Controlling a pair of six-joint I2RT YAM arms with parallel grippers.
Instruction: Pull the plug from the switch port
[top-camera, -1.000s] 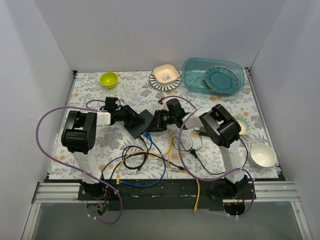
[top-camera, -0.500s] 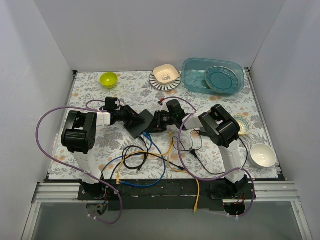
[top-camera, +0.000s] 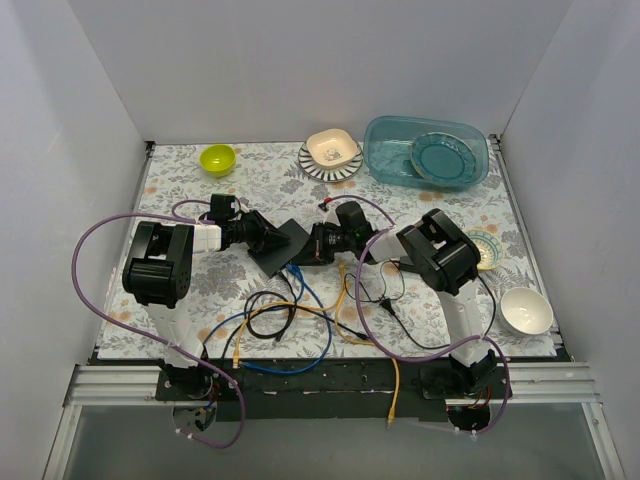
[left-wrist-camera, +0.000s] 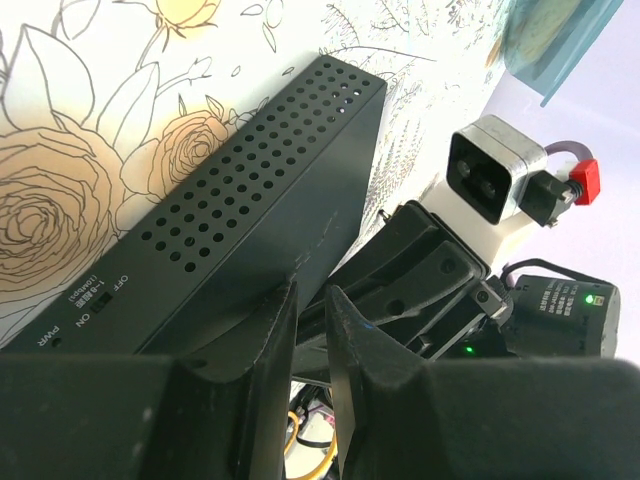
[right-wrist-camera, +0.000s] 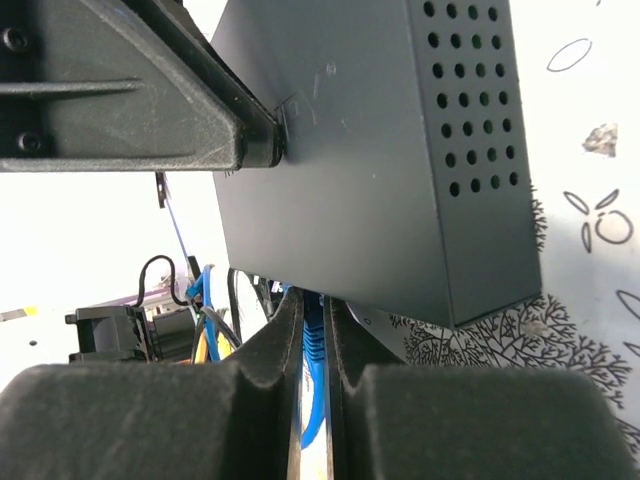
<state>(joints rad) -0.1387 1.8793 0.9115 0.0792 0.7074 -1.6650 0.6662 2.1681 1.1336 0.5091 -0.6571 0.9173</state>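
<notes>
The flat black switch (top-camera: 283, 243) lies mid-table, tilted, between both grippers; it shows in the left wrist view (left-wrist-camera: 250, 200) and the right wrist view (right-wrist-camera: 380, 150). My left gripper (top-camera: 272, 238) comes from the left, and its fingers (left-wrist-camera: 355, 340) are nearly shut, up against the switch's edge. My right gripper (top-camera: 306, 250) comes from the right at the socket edge. It is shut on the blue plug (right-wrist-camera: 314, 338), which sits at the switch's underside edge. The blue cable (top-camera: 305, 285) trails toward the near edge.
Loose black, yellow and blue cables (top-camera: 290, 320) tangle in front of the switch. A green bowl (top-camera: 217, 158), a striped plate with a square bowl (top-camera: 331, 152) and a blue bin holding a plate (top-camera: 425, 152) stand at the back. Two bowls (top-camera: 526, 310) sit at the right.
The right wrist has shifted very slightly. The switch and the left arm have not visibly moved.
</notes>
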